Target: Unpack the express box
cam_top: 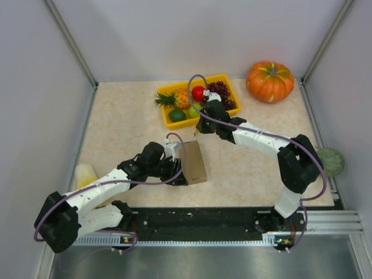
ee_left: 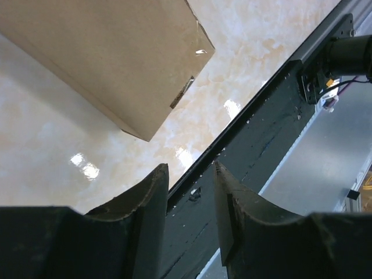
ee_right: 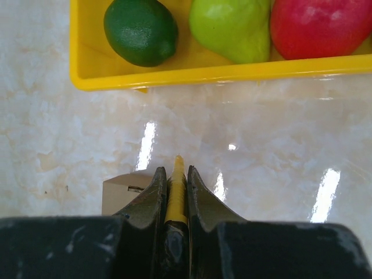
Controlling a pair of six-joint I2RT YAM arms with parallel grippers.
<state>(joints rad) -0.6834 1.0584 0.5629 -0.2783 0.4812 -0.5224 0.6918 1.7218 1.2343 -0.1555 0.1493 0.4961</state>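
Note:
The express box [cam_top: 193, 163], plain brown cardboard, lies flat in the middle of the table with its flaps down. My left gripper [cam_top: 176, 170] is at its left side. In the left wrist view the box [ee_left: 116, 52] fills the upper left, and the left gripper [ee_left: 189, 168] is open below it, with nothing between its fingers. My right gripper [cam_top: 203, 125] hovers between the box and the tray. It [ee_right: 176, 170] is shut on a slim yellow tool [ee_right: 176, 192] whose tip pokes out past the fingertips. A corner of the box [ee_right: 119, 189] shows to their left.
A yellow tray [cam_top: 172, 124] at the back holds a pineapple [cam_top: 174, 99], a lime [ee_right: 140, 32], a green pear [ee_right: 229, 26], a red apple [ee_right: 319, 26] and grapes [cam_top: 224, 94]. A pumpkin [cam_top: 269, 81] stands back right. The black base rail [ee_left: 250, 145] runs along the near edge.

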